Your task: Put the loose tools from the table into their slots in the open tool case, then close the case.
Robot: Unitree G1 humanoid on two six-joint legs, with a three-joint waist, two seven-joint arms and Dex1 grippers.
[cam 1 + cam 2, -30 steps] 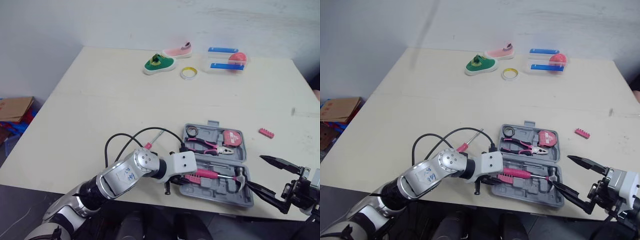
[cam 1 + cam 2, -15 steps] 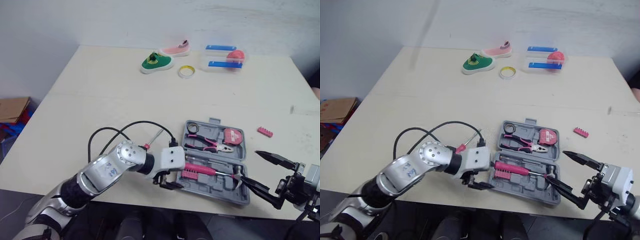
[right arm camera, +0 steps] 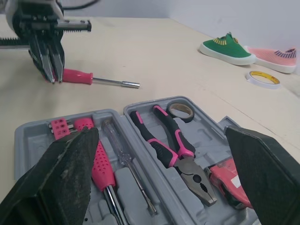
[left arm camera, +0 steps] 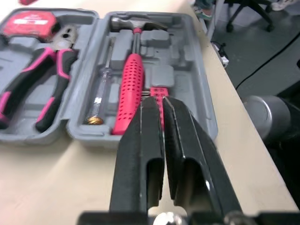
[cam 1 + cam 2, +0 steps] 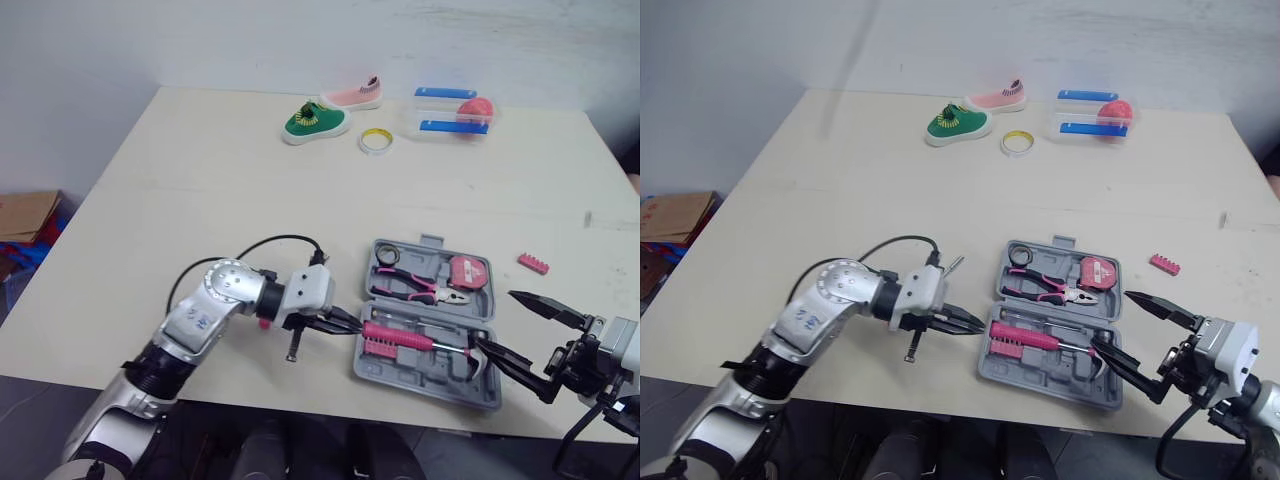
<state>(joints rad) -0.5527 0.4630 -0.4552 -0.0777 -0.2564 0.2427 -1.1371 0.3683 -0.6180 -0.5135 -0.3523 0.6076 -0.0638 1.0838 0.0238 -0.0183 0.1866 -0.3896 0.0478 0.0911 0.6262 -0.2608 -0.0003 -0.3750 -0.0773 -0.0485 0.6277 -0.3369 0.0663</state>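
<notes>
left gripper (image 5: 350, 324): fingers pressed together, nothing between them, tips low over the table (image 5: 200, 200) and aimed at the left edge of the tool case (image 5: 425, 362). the loose pink-handled screwdriver (image 3: 77, 76) lies flat on the table right by that gripper, just left of the case and outside it. can't tell if the fingers touch its handle.

the case is grey and lies open and flat near the front table edge. near half: pink-handled hammer (image 5: 400, 338) in its slot, a thin clear-handled screwdriver (image 4: 101, 89) beside it, a pink bit block (image 3: 58, 126) at the left end. far half: black tape roll (image 5: 386, 257), pink-and-black pliers (image 5: 415, 290), pink tape measure (image 5: 465, 273).

right gripper (image 5: 1111, 318): spread wide, holding nothing, at the case's right end, lower finger over the near right corner by the hammer head.

a second pink bit block (image 5: 533, 263) sits loose on the table, right of the case and apart from it.

far edge, well away from the case: green shoe (image 5: 315, 123), pink shoe (image 5: 355, 95), yellow tape ring (image 5: 375, 141), clear box with blue lids (image 5: 447, 112).
</notes>
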